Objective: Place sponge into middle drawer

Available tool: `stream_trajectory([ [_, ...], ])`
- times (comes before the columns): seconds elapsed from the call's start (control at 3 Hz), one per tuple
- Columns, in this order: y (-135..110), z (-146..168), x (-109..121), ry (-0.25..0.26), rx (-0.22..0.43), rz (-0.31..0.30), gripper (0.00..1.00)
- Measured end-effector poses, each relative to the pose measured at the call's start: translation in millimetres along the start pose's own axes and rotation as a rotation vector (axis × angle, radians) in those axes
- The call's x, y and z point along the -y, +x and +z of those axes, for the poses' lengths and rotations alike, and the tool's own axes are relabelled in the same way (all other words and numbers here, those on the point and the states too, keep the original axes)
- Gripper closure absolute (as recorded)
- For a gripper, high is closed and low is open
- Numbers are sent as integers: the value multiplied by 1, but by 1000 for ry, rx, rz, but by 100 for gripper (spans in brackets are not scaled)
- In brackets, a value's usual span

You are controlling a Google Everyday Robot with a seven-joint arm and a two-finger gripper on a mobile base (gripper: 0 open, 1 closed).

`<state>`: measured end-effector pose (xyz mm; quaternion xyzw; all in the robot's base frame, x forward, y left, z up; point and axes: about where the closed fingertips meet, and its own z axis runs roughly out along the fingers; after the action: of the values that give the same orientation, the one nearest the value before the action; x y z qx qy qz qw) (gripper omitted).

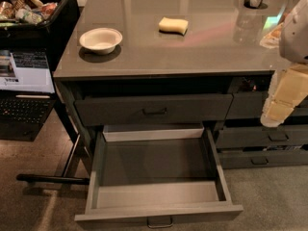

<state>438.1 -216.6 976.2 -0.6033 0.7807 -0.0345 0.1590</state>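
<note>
One sponge (173, 25), a pale yellow soft block with rounded edges, lies flat on the far middle of the countertop (202, 52), untouched and well apart from everything else. The step in hand is judged to be the approach before the grasp: nothing is carried, and the placing is not yet begun. The middle drawer (156, 163) stands pulled out toward the near side, below and nearer than the sponge. It is a wide, deep box with dark grey walls, a lighter matte grey floor and a small metal bar handle (160, 222) on its near face; nothing lies in it. The gripper (281, 100) hangs at the right edge, in front of the narrower right-hand drawers (262, 138) and higher than the counter surface; whether it is open or closed cannot be told. The next move calls for carrying it left and far to the sponge, and closing gently, since the foam will likely compress. The countertop is smooth, glossy grey and reflective. A white bowl (100, 40), shallow and round, sits left of the sponge.
</note>
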Motion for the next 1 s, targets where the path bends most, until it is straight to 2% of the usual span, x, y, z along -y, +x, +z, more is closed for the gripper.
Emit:
stream_trajectory([
  [0.33,0,0,0,0,0,0,0],
  [0.67,0,-1,4,-5,58,34,0],
  [1.0,17,9,20,-51,192,142,0],
])
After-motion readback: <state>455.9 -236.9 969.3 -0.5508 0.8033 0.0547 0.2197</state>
